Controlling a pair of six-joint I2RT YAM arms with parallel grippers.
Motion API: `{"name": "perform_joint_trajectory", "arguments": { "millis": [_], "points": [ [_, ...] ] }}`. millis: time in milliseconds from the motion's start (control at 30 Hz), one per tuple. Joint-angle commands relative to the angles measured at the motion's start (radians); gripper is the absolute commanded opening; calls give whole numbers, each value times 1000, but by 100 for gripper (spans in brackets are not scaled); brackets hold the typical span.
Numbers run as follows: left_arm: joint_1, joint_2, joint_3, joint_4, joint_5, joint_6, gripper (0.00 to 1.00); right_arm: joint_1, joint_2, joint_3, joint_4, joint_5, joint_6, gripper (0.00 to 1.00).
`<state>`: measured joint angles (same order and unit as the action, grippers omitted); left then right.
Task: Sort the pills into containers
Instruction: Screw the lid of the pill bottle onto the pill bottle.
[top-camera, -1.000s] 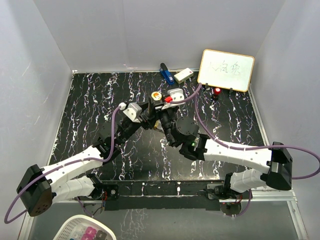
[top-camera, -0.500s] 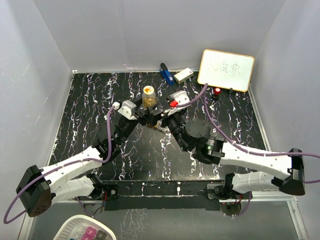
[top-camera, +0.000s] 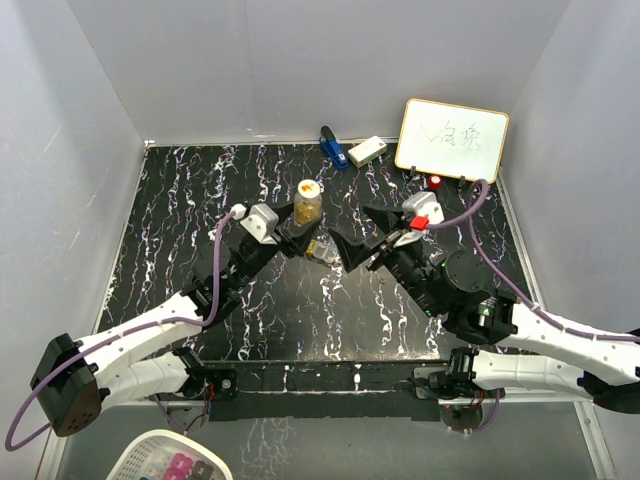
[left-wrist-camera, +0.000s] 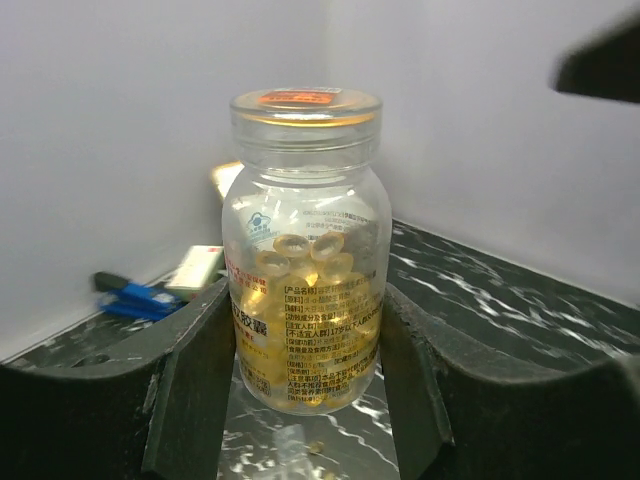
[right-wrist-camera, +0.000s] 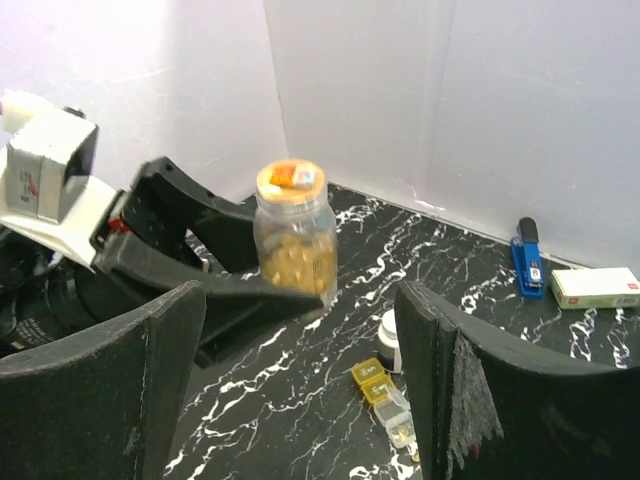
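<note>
**Arms, two.** The left gripper (top-camera: 300, 236) is clamped on the lower body of the golden-amber bottle (left-wrist-camera: 305, 300) and holds it upright, clear of the table (top-camera: 180, 200), over the middle. The right gripper (top-camera: 355, 228) stands wide apart and empty, just beside the bottle on its right and not touching it.

**Containers, three seen.**
- One golden-amber bottle, in the left grip. An orange-topped disc covers its mouth; I cannot tell whether that is a cap or a seal.
- One dark bottle with white round cap (right-wrist-camera: 390, 335), standing on the table below, cap on.
- One small oblong box (right-wrist-camera: 385, 400) lying just beside it, with yellow sections at one end and clear at the other. The number of sections is not readable.

**Pills.** There are many golden capsules, too many to count, all seen inside the amber bottle. A gold trace shows in the box's clear end, too small to identify.

**Progress.** In my judgement the task is at an early stage. No pills are visibly sorted, so opening the bottle, pouring and distributing are all yet to do.
</note>
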<state>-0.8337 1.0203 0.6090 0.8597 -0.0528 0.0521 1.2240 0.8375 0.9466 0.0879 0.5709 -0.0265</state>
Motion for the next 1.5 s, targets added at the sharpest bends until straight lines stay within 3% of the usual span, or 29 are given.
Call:
{"name": "perform_joint_trajectory", "arguments": {
  "millis": [0, 200, 500, 1033, 1300, 1467],
  "points": [
    [-1, -55, 55, -77, 389, -39, 0, 6, -46, -7, 73, -102, -38, 73],
    [-1, -87, 20, -55, 658, -124, 0, 6, -85, -21, 75, -195, -35, 73],
    [0, -65, 36, 30, 749, -211, 0, 6, -109, -43, 55, -293, -30, 69],
    [0, -24, 53, 55, 717, -246, 0, 6, -52, -36, 24, -376, -29, 60],
    [0, -36, 46, 47, 693, -239, 0, 6, -45, -38, 25, -374, -26, 31],
    [-1, -37, 41, 53, 664, -238, 0, 6, -25, -35, 9, -342, -23, 34]
  ]
}}
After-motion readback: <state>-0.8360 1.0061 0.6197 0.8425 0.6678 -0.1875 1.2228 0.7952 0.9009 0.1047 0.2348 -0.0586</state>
